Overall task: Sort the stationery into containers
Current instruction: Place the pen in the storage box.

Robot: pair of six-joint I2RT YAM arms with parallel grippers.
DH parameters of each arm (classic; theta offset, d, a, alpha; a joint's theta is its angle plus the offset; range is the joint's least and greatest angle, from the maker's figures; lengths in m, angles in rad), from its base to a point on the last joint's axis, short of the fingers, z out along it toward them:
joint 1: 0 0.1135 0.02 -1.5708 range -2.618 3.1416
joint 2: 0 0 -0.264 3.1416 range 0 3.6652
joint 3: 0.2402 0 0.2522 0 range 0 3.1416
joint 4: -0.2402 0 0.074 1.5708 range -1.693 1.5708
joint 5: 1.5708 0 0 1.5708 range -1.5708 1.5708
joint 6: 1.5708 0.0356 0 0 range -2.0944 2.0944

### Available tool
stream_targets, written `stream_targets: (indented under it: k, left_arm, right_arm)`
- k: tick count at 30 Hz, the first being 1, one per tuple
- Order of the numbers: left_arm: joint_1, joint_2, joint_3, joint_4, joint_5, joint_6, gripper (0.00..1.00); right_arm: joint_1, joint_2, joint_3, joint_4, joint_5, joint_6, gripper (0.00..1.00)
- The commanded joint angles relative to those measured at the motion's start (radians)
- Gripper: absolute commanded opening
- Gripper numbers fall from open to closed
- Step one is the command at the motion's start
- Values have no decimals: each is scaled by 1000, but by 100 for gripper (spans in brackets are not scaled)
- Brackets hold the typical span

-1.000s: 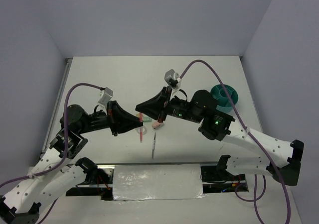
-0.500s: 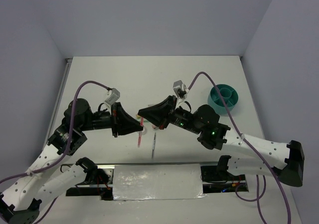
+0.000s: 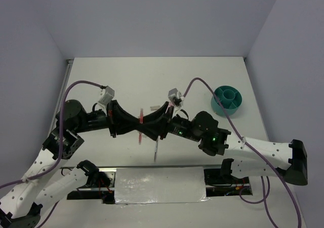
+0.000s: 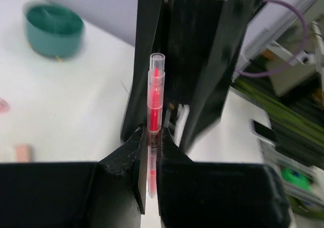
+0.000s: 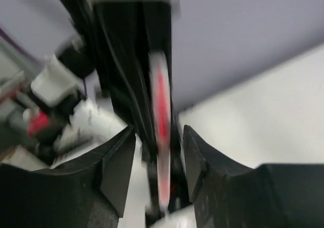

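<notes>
My left gripper (image 3: 136, 124) is shut on a pink pen (image 3: 141, 122) and holds it above the table, near upright. In the left wrist view the pen (image 4: 155, 99) stands up out of the shut gripper (image 4: 150, 154). My right gripper (image 3: 153, 125) faces the left one, open, with its jaws either side of the pen. In the right wrist view the blurred pen (image 5: 162, 131) stands in the middle of the open gripper (image 5: 158, 154), touching neither finger. The teal organiser (image 3: 228, 99) stands at the far right; it also shows in the left wrist view (image 4: 53, 29).
A thin grey pen (image 3: 156, 151) lies on the table below the grippers, near the front edge. A tan block (image 4: 22, 152) and a pink piece (image 4: 2, 105) lie on the table in the left wrist view. White walls enclose the table's sides and back.
The two grippers have closed in on each other above the table's middle. The right gripper's open jaws now straddle the pink pen that the left gripper holds.
</notes>
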Motion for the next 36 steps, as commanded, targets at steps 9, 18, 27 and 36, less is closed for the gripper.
stream_targets:
  k: [9,18,27,36]
  left_arm:
    - [12,-86,-55,246,-42,56,0]
    - [11,-79,-101,277,27,41,0]
    - [11,-81,-147,356,85,-7,0]
    - [9,-87,-165,370,90,-21,0]
  right_arm:
    - [39,-23,126,-345,-63,-82,52]
    - [36,-60,188,-348,-68,-166,59]
    - [22,-2,277,-371,1,-234,60]
    - [20,37,299,-343,-28,-229,23]
